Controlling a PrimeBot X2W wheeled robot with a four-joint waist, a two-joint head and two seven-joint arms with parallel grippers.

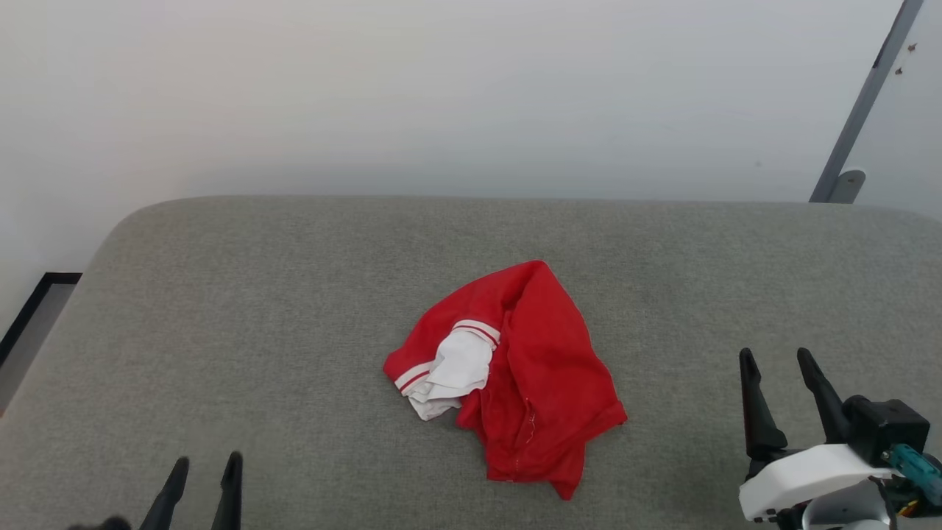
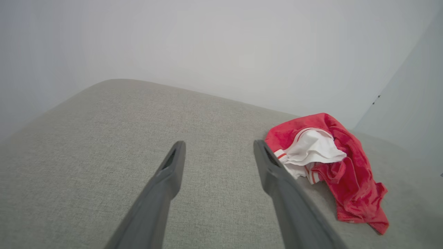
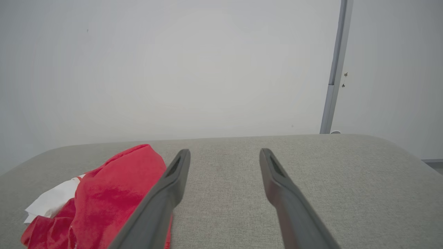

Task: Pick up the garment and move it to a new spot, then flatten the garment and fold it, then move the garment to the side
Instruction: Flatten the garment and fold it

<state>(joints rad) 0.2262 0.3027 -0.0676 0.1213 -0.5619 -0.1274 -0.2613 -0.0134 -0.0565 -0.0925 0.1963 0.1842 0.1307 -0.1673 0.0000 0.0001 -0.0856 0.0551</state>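
The garment (image 1: 526,372) lies crumpled in a heap at the middle of the grey padded surface (image 1: 294,294), bright red with a white panel and red-and-white striped trim showing on its left side. My left gripper (image 1: 204,462) stands open at the lower left, well clear of the cloth. At the lower right my right gripper (image 1: 778,356) is open too, a short way right of the heap. The left wrist view has the garment (image 2: 332,162) off to the right of the open fingers (image 2: 173,166). In the right wrist view the garment (image 3: 110,193) lies at lower left beside the fingers (image 3: 273,173).
A white wall rises behind the surface's far rounded edge. A grey slanted post (image 1: 857,110) stands at the back right. At the far left the surface ends, with a dark-framed floor strip (image 1: 37,309) below.
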